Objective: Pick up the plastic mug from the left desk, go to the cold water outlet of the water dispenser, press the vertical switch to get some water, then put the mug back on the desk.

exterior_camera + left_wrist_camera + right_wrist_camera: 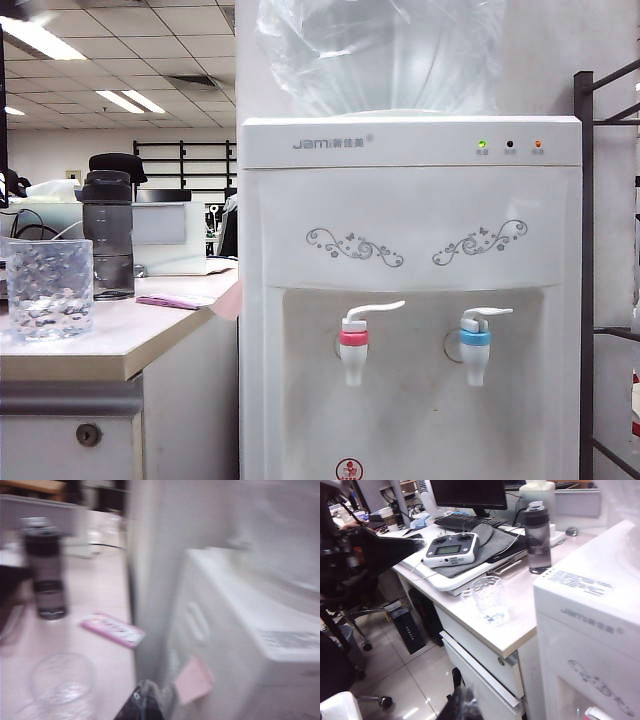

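Clearly "jam" marks the water dispenser [410, 300]; both hands [142, 705] [460, 705] closed.

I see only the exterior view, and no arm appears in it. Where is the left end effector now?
Observer: The left end effector is shut. It is over the edge of the left desk, beside the water dispenser and apart from the plastic mug.
Operator: And the right one?
Observer: The right end effector is shut too. It is in front of the desk's drawer side, with the floor below it.
Operator: Is there something farther back on the desk that I cannot see?
Observer: Yes, a grey remote controller lies on a dark pad, in front of a keyboard.
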`<move>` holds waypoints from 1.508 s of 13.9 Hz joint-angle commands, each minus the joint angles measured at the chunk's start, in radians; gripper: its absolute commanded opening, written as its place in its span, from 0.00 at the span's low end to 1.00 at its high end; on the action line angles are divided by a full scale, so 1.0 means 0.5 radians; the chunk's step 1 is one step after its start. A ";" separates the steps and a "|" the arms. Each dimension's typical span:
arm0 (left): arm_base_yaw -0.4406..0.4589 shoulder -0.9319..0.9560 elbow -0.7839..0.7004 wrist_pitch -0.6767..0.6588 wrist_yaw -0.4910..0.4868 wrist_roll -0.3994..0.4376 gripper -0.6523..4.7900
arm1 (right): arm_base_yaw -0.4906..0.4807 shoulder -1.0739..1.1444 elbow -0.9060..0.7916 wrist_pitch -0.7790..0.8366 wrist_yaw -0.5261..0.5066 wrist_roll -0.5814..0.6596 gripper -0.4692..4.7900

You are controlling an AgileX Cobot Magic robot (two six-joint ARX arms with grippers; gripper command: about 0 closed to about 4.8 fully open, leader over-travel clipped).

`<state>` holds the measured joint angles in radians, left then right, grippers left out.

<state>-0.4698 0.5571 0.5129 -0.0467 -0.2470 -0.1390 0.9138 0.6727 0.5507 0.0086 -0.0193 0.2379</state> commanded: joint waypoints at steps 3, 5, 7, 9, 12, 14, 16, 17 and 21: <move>0.285 -0.092 -0.138 0.027 -0.007 -0.092 0.11 | 0.004 -0.001 0.009 0.022 -0.004 -0.014 0.08; 0.328 -0.091 -0.220 0.041 -0.093 -0.113 0.11 | 0.004 0.002 0.008 0.020 -0.003 -0.024 0.08; 0.328 -0.091 -0.351 0.052 -0.072 -0.157 0.11 | 0.003 0.001 0.008 0.019 -0.003 -0.024 0.08; 0.328 -0.090 -0.482 0.047 -0.044 -0.164 0.11 | 0.004 0.001 0.008 0.019 -0.005 -0.023 0.08; 0.328 -0.089 -0.522 0.036 -0.281 -0.161 0.11 | 0.003 0.001 0.007 -0.026 -0.011 -0.022 0.08; 0.329 -0.076 -0.543 0.039 -0.465 -0.156 0.54 | 0.003 0.001 0.007 -0.036 -0.011 -0.022 0.08; 0.330 -0.010 -0.625 0.112 -0.410 -0.176 0.77 | 0.003 0.001 0.007 -0.018 -0.011 -0.022 0.08; 0.330 0.034 -0.660 0.154 -0.475 -0.266 0.74 | 0.003 0.000 0.007 -0.018 -0.011 -0.022 0.08; 0.330 0.318 -0.671 0.448 -0.488 -0.269 0.74 | 0.003 0.000 0.007 -0.017 -0.011 -0.022 0.08</move>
<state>-0.3065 0.6930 0.1776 0.1246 -0.4824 -0.2676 0.9146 0.6739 0.5503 -0.0174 -0.0219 0.2272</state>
